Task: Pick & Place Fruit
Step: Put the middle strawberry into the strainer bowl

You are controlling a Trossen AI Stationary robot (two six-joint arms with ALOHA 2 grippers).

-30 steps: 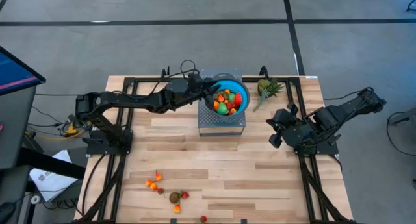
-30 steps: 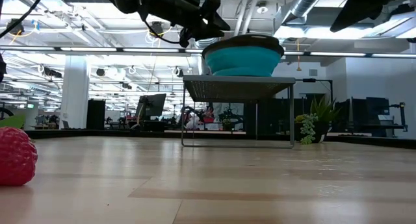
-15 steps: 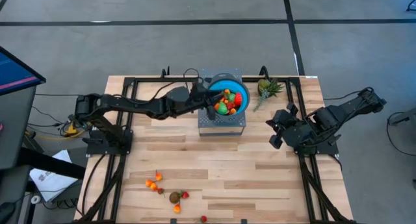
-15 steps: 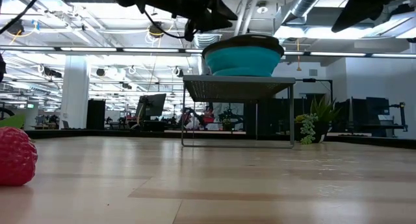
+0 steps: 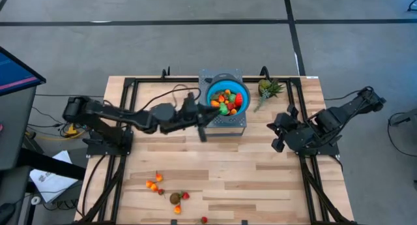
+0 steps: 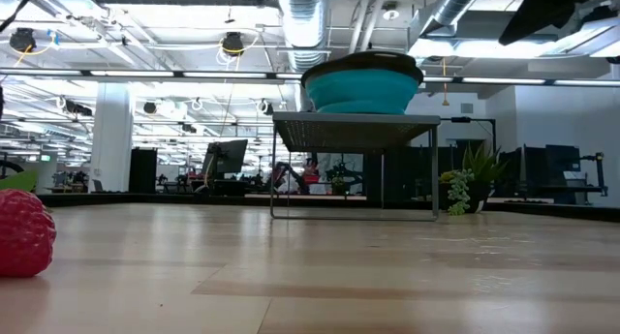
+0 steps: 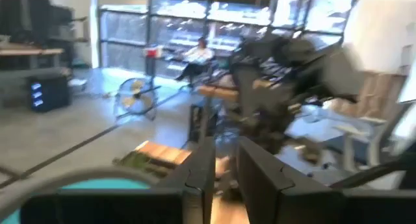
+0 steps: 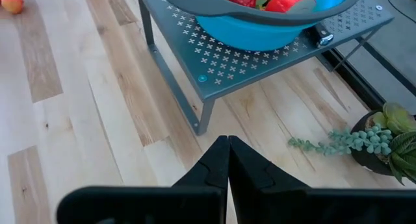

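Observation:
The blue bowl (image 5: 227,98) stands on a grey perforated stand (image 5: 221,126) at the table's far middle, and several red, orange and green toy fruits (image 5: 226,102) lie in it. More fruits lie loose near the near-left edge (image 5: 154,183) (image 5: 176,199). A red raspberry (image 6: 23,232) sits close in the low view. My left gripper (image 5: 206,115) hovers just left of the bowl, narrowly open (image 7: 224,178) and holding nothing. My right gripper (image 8: 227,156) is shut and empty, above the table right of the stand (image 5: 276,131).
A small potted spiky plant (image 5: 267,89) stands right of the bowl near the far edge, and it also shows in the right wrist view (image 8: 383,136). Black frame rails run along both sides of the table (image 5: 130,153). Bare wood lies between the stand and the loose fruits.
My left gripper has drawn back from over the bowl toward the table's near side. It has also risen out of the low view. The bowl and its fruits have stayed in place.

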